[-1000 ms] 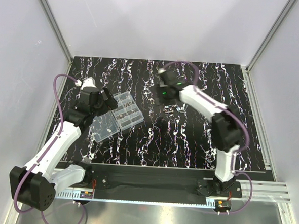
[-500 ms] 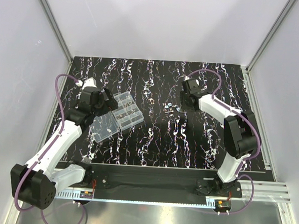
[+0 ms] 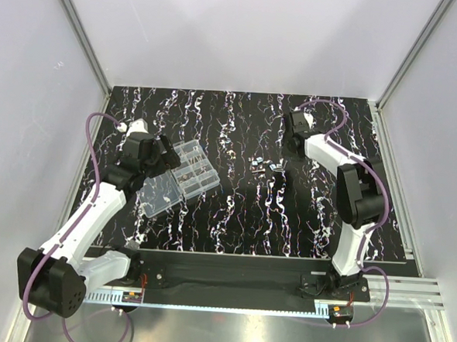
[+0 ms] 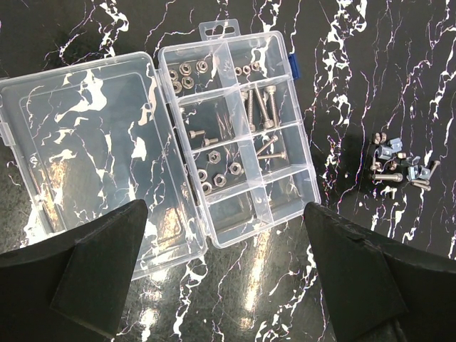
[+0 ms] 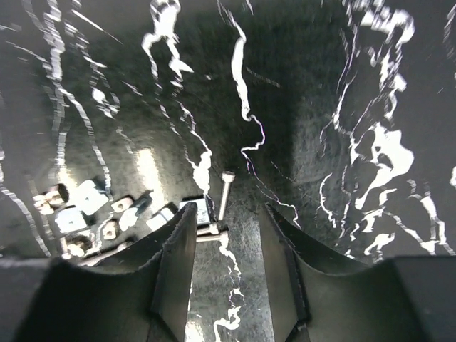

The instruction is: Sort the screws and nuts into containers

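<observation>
The clear organiser box (image 4: 235, 135) lies open on the black marbled table, its containers holding sorted screws (image 4: 262, 107) and nuts (image 4: 187, 73), its flat lid (image 4: 85, 157) folded out to the left. My left gripper (image 4: 224, 285) hovers open above the box's far left corner, holding nothing. A loose pile of screws and nuts (image 3: 264, 165) lies mid-table. My right gripper (image 5: 228, 214) is low at the pile's right edge and open. One silvery screw (image 5: 226, 194) lies just ahead of the gap. Pale nuts (image 5: 78, 206) lie to the left of it.
The box (image 3: 194, 169) and its lid (image 3: 161, 194) lie left of centre beside my left gripper (image 3: 166, 155). My right gripper (image 3: 291, 144) is just beyond the pile on the right. White walls enclose the table on three sides.
My right arm has swung from the left of the pile across to its right side and come down lower. Left arm and box have not moved.
</observation>
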`<state>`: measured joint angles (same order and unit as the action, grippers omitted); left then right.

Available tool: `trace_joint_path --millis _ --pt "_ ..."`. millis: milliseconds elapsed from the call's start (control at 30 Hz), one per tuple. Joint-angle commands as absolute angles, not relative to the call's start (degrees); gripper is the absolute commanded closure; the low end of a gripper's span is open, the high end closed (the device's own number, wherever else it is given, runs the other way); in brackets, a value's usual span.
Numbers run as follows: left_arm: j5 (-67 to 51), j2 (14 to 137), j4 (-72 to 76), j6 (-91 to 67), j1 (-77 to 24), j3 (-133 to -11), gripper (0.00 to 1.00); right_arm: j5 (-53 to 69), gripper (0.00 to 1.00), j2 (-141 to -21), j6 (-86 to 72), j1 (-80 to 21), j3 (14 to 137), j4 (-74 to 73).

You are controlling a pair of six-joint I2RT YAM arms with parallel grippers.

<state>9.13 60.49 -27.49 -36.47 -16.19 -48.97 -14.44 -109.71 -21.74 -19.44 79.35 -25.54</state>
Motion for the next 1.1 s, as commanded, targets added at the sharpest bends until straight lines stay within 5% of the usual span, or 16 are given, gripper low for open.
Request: trace_joint_path --millis 0,533,800,1067 --pt "9.8 60.4 -26.1 -36.0 -16.3 -49.4 0.01 -15.6 0.54 -112.1 -25.2 -19.7 81.1 -27.2" --pt "10.6 60.2 -26.5 -35.9 -16.3 -49.5 0.01 -15.3 0.63 -118.0 -25.6 -19.7 83.3 -26.8" --pt "10.7 60.4 -26.5 -35.9 -16.3 -49.6 0.01 -16.1 1.00 -119.3 -26.2 -19.8 84.2 -29.7" --pt "10.6 60.2 -26.5 -35.9 -16.3 -49.7 0.01 -11.1 1.00 -107.1 -24.4 -22.0 87.1 -30.8"
